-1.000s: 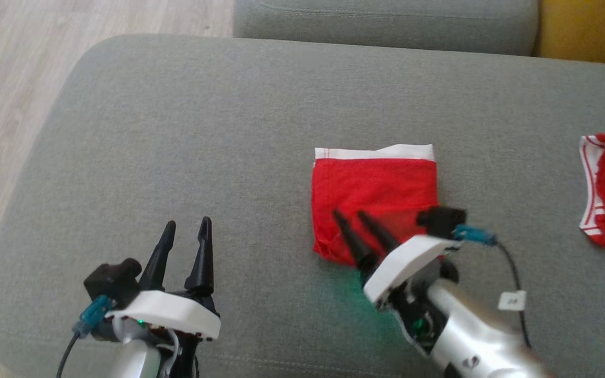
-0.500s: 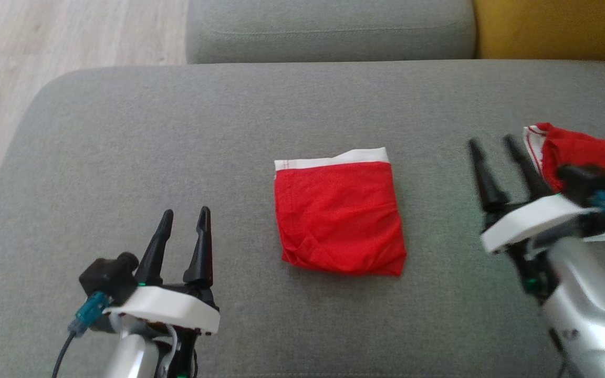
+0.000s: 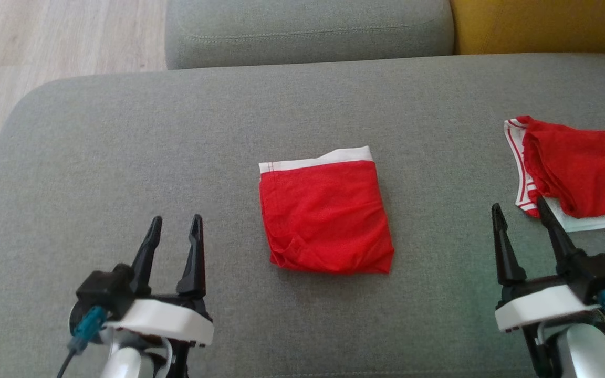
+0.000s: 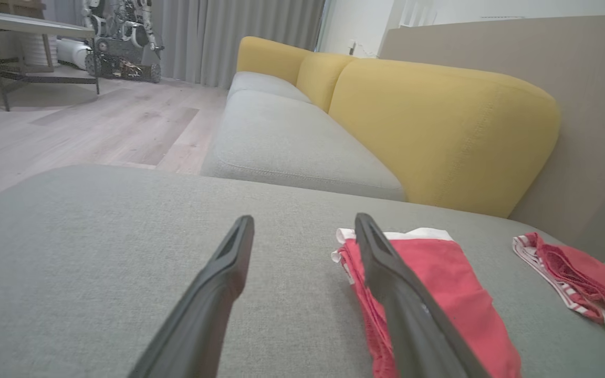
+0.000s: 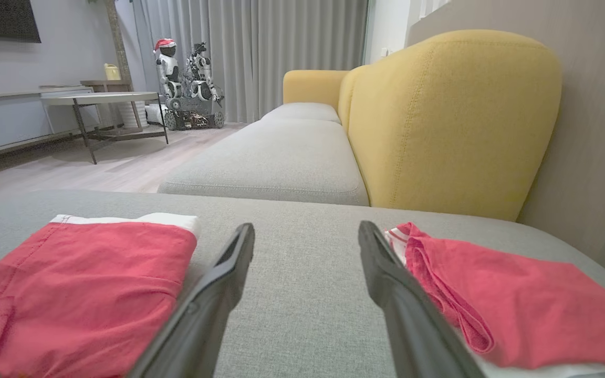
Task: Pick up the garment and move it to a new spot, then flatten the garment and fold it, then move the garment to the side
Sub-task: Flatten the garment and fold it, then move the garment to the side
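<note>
**Right arm pulls clear, fold left standing**

Back comes the right pincer (image 3: 518, 203)! A second ago it was down over the near edge of the folded garment (image 3: 326, 215); now it sits low on the right, well apart from the cloth. The head camera has swung as well, so the garment's small drift across the picture is the view moving, not the cloth.

Both pincers are spread wide and carry nothing. The left pincer (image 3: 175, 219) hovers over bare grey cushion (image 3: 124, 131), to the left of the garment.

The garment lies mid-cushion, a tidy red square with its white waistband on the far edge. From the right wrist it lies flat to the left (image 5: 82, 283).

A second garment (image 3: 581, 173) lies rumpled at the far right, just beyond the right pincer's tips, below the yellow backrest (image 3: 539, 26).

My read: folding is done, and the arms are parked clear so nothing snags the fold. Whether mid-cushion counts as "the side" is hard to call.
</note>
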Motion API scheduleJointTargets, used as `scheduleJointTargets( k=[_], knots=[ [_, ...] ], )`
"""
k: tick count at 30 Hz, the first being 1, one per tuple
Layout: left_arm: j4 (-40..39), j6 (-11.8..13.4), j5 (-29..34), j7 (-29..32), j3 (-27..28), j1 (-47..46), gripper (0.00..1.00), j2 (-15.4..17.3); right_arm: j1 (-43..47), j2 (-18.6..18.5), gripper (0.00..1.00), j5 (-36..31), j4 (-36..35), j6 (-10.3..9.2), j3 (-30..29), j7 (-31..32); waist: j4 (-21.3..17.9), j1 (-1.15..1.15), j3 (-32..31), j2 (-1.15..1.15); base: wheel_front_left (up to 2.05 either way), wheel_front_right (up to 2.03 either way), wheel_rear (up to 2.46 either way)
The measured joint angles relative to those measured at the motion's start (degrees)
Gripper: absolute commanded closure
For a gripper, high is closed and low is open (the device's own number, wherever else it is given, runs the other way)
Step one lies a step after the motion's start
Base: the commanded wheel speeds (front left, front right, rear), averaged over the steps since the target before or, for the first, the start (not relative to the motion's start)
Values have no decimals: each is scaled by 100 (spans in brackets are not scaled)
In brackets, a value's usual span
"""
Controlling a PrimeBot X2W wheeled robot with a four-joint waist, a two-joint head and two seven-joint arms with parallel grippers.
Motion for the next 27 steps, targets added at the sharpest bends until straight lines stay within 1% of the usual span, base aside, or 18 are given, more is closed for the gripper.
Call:
scheduleJointTargets(
  k=[3, 9, 14, 21, 24, 27],
  knots=[
    [-75, 78, 51, 0, 19, 88, 0, 2, 32, 110, 0, -177, -101, 0, -89, 0, 4, 0, 6, 0, 0, 0, 0],
    [-129, 122, 53, 0, 5, 177, 0, 4, 143, 191, 0, -369, -181, 0, -152, 0, 48, 0, -10, 0, 0, 0, 0],
    [-129, 123, 62, 0, 0, 179, 0, 4, 221, 281, 0, -371, -179, 0, -155, 0, 69, 0, -29, 0, 0, 0, 0],
    [-119, 118, 63, 0, -12, 179, 0, 4, 225, 291, 0, -363, -154, 0, -157, 0, 79, 0, -22, 0, 0, 0, 0],
    [-79, 112, 63, 0, -38, 179, 0, 4, 225, 292, 0, -248, -114, 0, -114, 0, 118, 0, 12, 0, 0, 0, 0],
    [-46, 67, 62, 0, -69, 174, 0, 4, 213, 301, 0, 45, -49, 0, 134, 46, 175, 0, 74, 0, 0, 0, 0]
  ],
)
